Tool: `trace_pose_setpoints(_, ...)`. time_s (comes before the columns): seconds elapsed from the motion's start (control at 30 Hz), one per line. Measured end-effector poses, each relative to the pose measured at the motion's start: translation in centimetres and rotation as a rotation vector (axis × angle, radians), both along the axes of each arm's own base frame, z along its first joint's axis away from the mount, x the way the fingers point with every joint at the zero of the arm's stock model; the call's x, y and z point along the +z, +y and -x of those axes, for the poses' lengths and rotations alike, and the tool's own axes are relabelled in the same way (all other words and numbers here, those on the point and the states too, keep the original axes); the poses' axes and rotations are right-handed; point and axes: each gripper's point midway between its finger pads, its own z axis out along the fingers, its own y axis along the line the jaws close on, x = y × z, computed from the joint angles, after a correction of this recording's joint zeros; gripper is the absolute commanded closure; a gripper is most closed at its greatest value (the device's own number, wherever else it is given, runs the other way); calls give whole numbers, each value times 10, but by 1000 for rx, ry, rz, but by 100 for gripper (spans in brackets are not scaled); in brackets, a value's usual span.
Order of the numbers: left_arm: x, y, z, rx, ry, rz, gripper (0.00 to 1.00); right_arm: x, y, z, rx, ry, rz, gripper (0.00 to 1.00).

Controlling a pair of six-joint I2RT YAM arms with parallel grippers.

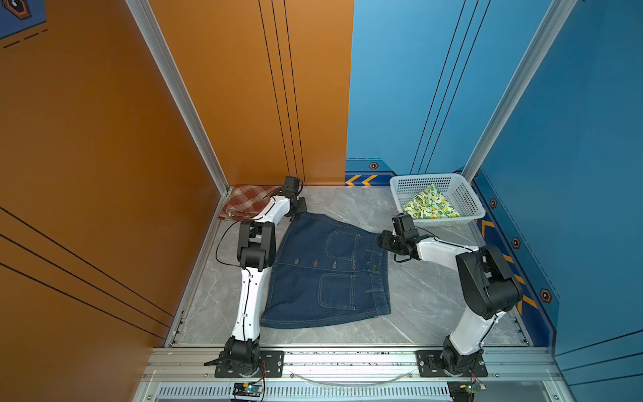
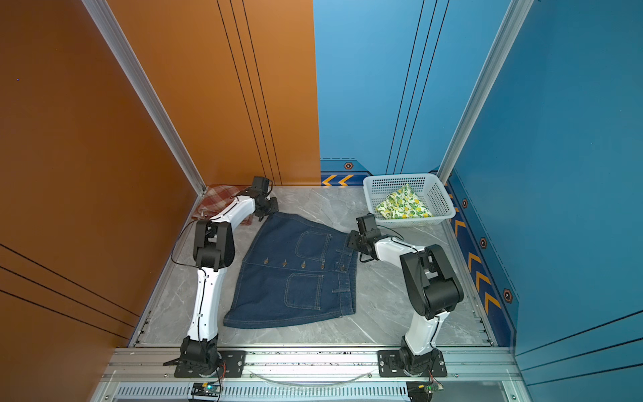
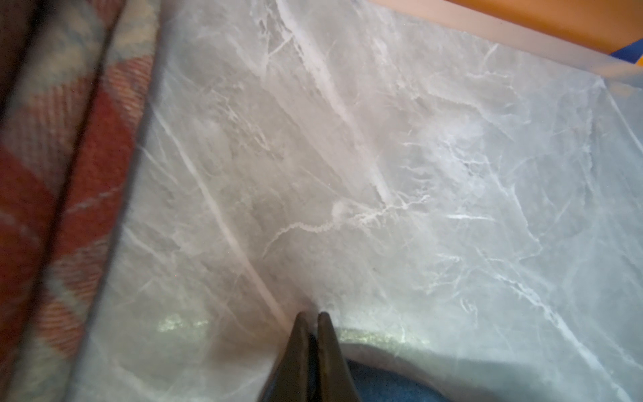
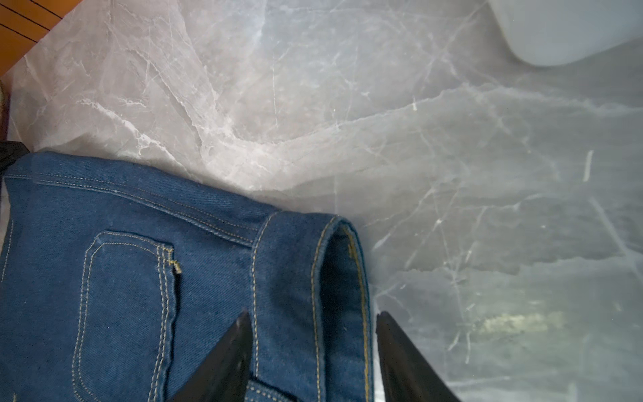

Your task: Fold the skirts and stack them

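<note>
We see denim skirt flat mid-table. Left gripper closed at its far corner, grasp unclear. Right gripper wide, straddling waistband. Plaid skirt back-left; lemon skirt in basket.

Dark blue denim skirt with tan stitching lies at the middle of the grey, white-veined marble table. At ten o'clock sits the red-and-cream plaid skirt; at two o'clock, a white perforated basket holds the white skirt printed with yellow lemons and green leaves.
</note>
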Motion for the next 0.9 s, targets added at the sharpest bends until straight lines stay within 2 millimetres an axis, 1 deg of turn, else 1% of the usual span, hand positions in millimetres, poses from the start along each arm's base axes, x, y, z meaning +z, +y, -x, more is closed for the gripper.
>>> trace_pose_setpoints(0.37, 5, 0, 0, -2, 5, 2, 100, 24, 3, -42, -40, -104, 7, 49)
trace_pose_setpoints(0.5, 7, 0, -1, -2, 3, 6, 100, 23, 1, -54, -22, -112, 55, 51)
trace_pose_setpoints(0.7, 14, 0, -3, -5, -3, 16, 100, 11, -4, -56, 48, -67, 135, 54)
trace_pose_setpoints(0.9, 15, -1, -3, -9, -4, 24, 100, 6, -10, -56, 127, -22, 163, 56)
